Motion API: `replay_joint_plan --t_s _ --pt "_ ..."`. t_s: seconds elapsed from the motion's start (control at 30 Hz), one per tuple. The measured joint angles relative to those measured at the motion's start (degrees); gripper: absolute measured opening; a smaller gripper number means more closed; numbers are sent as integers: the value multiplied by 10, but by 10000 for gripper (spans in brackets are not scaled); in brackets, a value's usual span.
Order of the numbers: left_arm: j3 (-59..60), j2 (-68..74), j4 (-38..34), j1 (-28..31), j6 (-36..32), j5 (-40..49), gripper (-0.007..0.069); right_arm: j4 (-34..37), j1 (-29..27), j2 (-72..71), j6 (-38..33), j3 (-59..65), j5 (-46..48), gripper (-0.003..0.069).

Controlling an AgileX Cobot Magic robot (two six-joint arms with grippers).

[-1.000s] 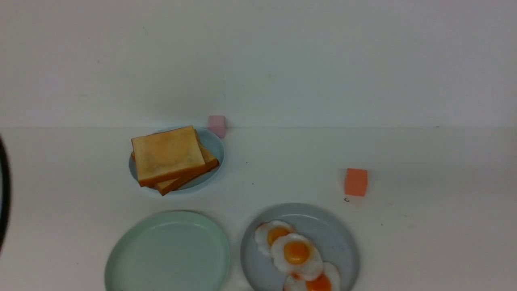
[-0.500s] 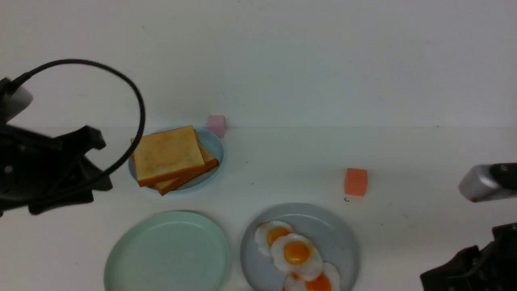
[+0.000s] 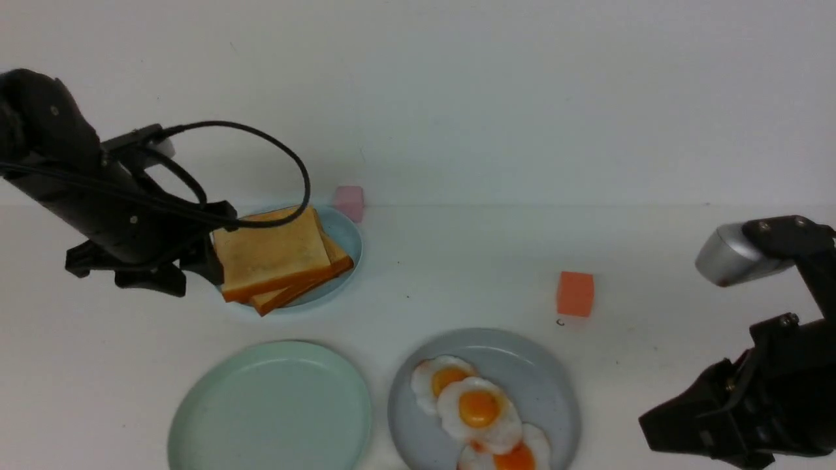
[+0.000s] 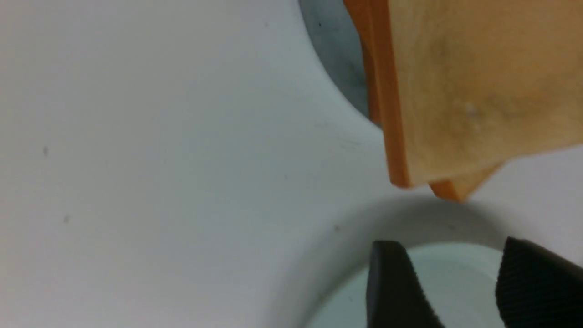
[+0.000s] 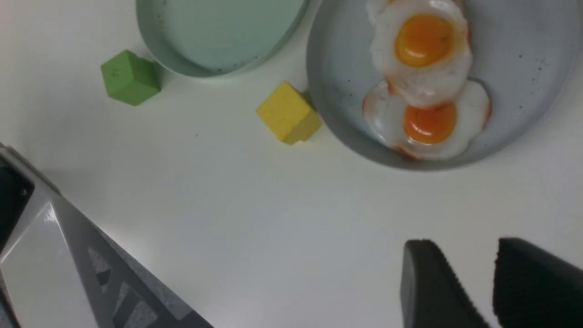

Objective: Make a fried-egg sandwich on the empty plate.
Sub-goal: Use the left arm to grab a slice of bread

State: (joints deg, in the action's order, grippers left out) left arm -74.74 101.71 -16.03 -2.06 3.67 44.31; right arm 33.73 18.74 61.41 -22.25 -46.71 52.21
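Robot lab test bench, by the look. Bare white tabletop [image 3: 457, 261] set against a blank white wall [image 3: 457, 98], with a black left arm [image 3: 98, 196] and right arm [image 3: 771, 385] reaching in over its side edges. Toy-like toast stack [image 3: 271, 254] and fried eggs [image 3: 480, 408] laid out, plus pink cube [image 3: 350, 201] at the far edge, orange cube [image 3: 575, 294], green cube [image 5: 130, 77], yellow cube [image 5: 289, 112].

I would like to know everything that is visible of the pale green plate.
The pale green plate is large, round and smooth, with a shallow raised rim and some tiny dark specks. It lies flat and empty on the white table, left of the grey plate with eggs and nearer than the toast. A green block stands close by, not touching it.
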Motion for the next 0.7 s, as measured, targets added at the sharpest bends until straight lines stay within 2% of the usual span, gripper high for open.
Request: replay_joint_plan --t_s 0.1,0.2,0.4,0.43,0.5,0.7 --pt "-2 16 -5 8 -23 -10 423 0 0 0 -2 0 1 241" --pt "-3 22 -30 21 -49 -13 444 0 0 0 -2 0 4 241" --pt "-6 51 -196 83 -200 -5 456 0 0 12 -2 0 15 241" --pt "-6 54 -201 85 -204 -4 456 0 0 13 -2 0 15 241" --pt "-6 73 -269 97 -263 3 456 0 0 15 -2 0 16 241" --pt "-6 116 -374 97 -347 4 454 0 0 15 -2 0 19 241"
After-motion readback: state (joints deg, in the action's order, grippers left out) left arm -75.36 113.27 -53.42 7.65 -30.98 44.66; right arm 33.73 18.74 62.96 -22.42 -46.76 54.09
